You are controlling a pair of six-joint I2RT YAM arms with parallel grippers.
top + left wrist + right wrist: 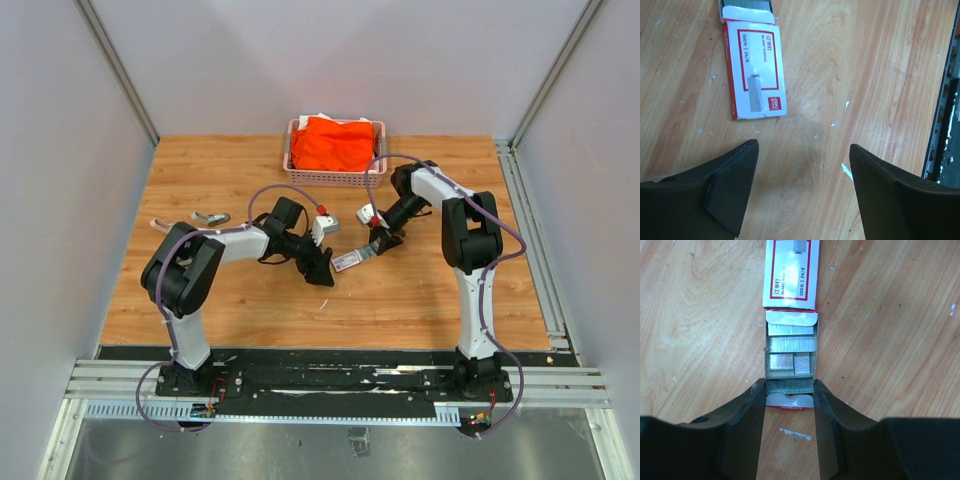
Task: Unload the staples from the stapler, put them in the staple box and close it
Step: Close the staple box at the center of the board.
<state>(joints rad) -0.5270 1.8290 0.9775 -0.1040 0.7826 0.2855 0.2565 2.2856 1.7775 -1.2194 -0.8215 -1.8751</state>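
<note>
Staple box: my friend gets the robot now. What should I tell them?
Left gripper: open and holding nothing, above bare table next to the box's red-and-white sleeve.
Right gripper: shut on the near end of the tray, which is slid out of the sleeve.
Staples: silvery strips lying in the tray.
A small grey object, probably the stapler, lies at the left of the table, away from both grippers.
Done: the box is open, with staples in it.
Left: the pictures don't show whether the stapler is empty. Check it, then probably slide the tray shut.
</note>
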